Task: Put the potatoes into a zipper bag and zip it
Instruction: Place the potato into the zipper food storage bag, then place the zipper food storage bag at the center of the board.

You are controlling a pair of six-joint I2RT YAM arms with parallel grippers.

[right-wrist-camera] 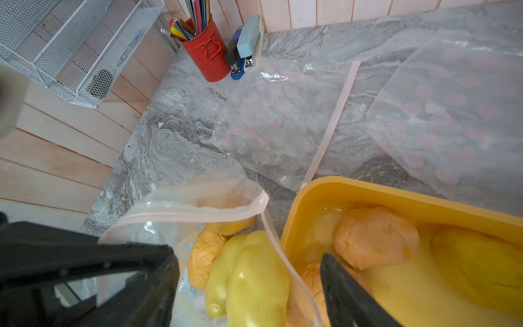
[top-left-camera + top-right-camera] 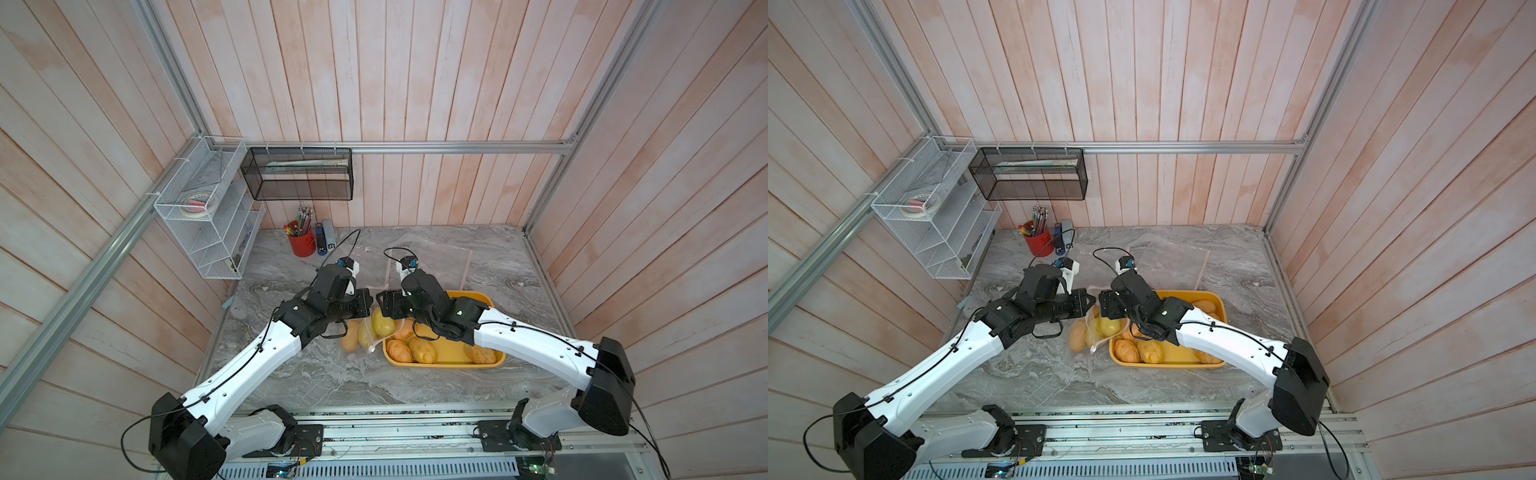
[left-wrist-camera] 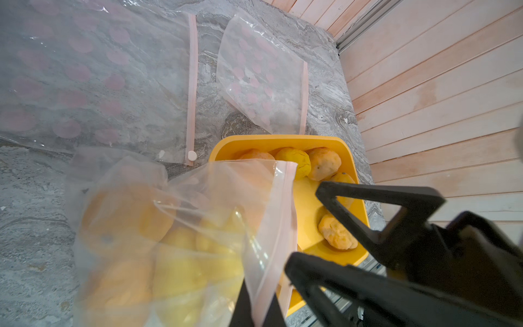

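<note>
A clear zipper bag stands on the table left of the yellow tray, its mouth held up and open. My left gripper is shut on the bag's pink zipper rim. Several potatoes lie inside the bag: a greenish-yellow one on top and orange ones below. My right gripper hangs over the bag mouth, open. Its fingers straddle the greenish-yellow potato without touching it. More potatoes remain in the tray. In both top views the two grippers nearly meet.
Two flat empty zipper bags lie on the marble table behind the tray. A red pencil cup and a stapler stand at the back left. A white wire rack and a black mesh basket hang on the walls.
</note>
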